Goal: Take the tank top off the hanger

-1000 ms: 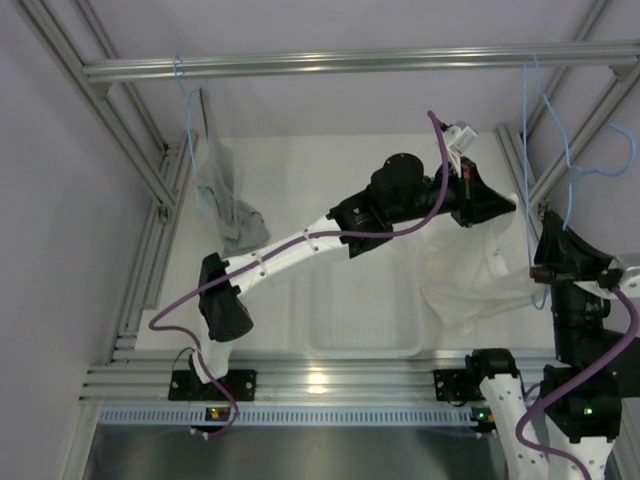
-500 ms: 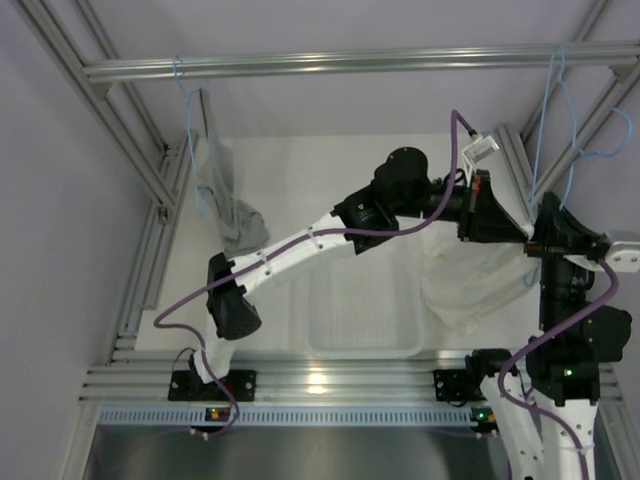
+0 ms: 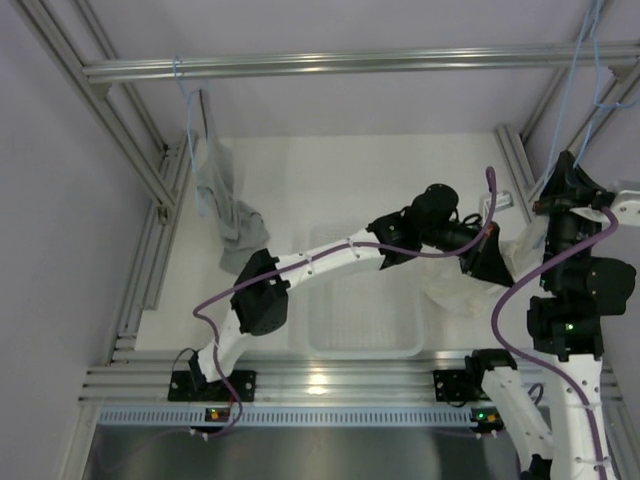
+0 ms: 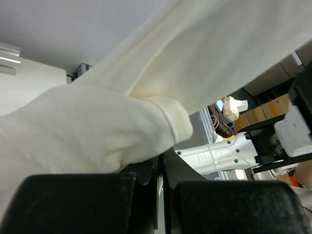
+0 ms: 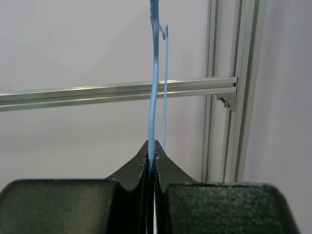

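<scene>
The white tank top (image 3: 450,292) hangs bunched at the right of the table, below the blue wire hanger (image 3: 590,70). My left gripper (image 3: 492,268) reaches across to it and is shut on its fabric. In the left wrist view the tank top (image 4: 122,122) drapes over the closed gripper (image 4: 161,161), with a thin edge of cloth pinched between the jaws. My right gripper (image 3: 560,185) is raised at the far right and shut on the hanger. In the right wrist view the gripper (image 5: 151,146) clamps the blue hanger wire (image 5: 154,87).
A smaller grey garment (image 3: 225,200) hangs on another blue hanger (image 3: 180,80) at the back left. A clear plastic bin (image 3: 360,345) sits at the near middle of the table. Aluminium frame rails (image 3: 350,62) cross overhead and run down both sides.
My left gripper has moved down and toward the near edge, drawing the tank top with it. My right gripper has risen with the hanger, toward the upper right.
</scene>
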Available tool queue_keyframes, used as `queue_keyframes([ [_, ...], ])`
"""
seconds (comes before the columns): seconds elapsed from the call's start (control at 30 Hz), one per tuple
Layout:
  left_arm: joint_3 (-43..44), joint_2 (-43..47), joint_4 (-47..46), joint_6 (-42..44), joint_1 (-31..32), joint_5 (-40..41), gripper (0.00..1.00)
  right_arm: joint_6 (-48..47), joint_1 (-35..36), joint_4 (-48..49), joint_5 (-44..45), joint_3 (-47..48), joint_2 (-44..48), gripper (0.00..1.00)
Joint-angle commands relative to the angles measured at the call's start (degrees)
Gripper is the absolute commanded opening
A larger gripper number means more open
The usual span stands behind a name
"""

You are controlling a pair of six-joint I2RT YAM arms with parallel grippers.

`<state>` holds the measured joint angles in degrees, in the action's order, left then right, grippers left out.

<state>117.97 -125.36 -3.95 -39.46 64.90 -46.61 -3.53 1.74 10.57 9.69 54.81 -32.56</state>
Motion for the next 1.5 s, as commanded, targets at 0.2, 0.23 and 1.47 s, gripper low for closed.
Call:
queue_keyframes([
  [0.2, 4.37, -6.91, -1.86, 3.51, -1.27, 4.05, 0.0, 0.27, 0.28, 11.41, 0.86, 2.83, -3.82, 0.0],
  [0.23, 3.24, -7.96, -1.94, 3.95, -1.27, 5.46, 0.0, 1.32, 0.28, 11.32, 0.59, 3.72, -4.18, 0.0],
  [1.47, 6.48, -7.54, 17.04, 6.68, -4.52, 35.98, 0.63, -1.83, 0.2, 4.73, -7.15, 1.27, -2.34, 0.0],
])
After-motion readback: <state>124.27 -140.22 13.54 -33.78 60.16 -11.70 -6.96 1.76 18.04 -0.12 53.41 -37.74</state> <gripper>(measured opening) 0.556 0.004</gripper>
